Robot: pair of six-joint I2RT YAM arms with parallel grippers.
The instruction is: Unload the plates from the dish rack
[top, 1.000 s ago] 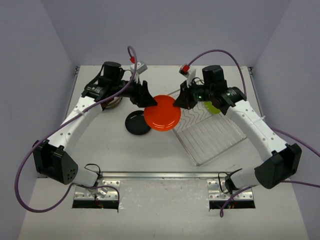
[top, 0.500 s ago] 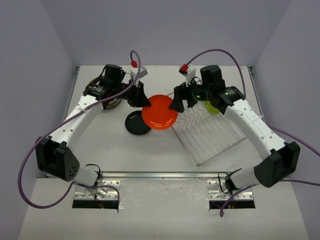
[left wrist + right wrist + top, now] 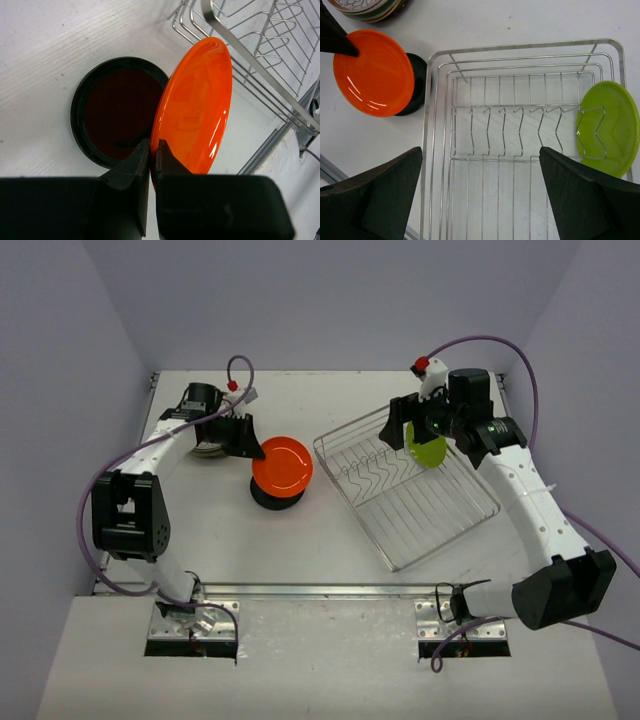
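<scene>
Top external view: dish rack [image 3: 452,525] sits skewed on the right half of the white table [image 3: 330,540], near and middle slots bare. Lime green plate [image 3: 428,450] stands on edge at the rack's far right end. Right gripper [image 3: 412,430] hangs over that far end, beside the lime green plate, jaws spread wide with nothing between them. Left gripper [image 3: 256,447] is clamped on the far-left rim of the orange plate [image 3: 282,466], which is carried left of the rack, over the black plate [image 3: 270,500] lying flat on the table. Stack of plates [image 3: 208,449] rests far left, partly hidden by the left arm. Left wrist view: both jaws pinched tight on the orange plate's rim; plate tilted steeply, black plate below and left of it, rack wires far right. Right wrist view: fingers [image 3: 375,195] wide apart, empty; the rack lies beneath, with the lime green plate leaning on the zigzag wires at right, the orange plate at upper left and the patterned stack in the corner.
</scene>
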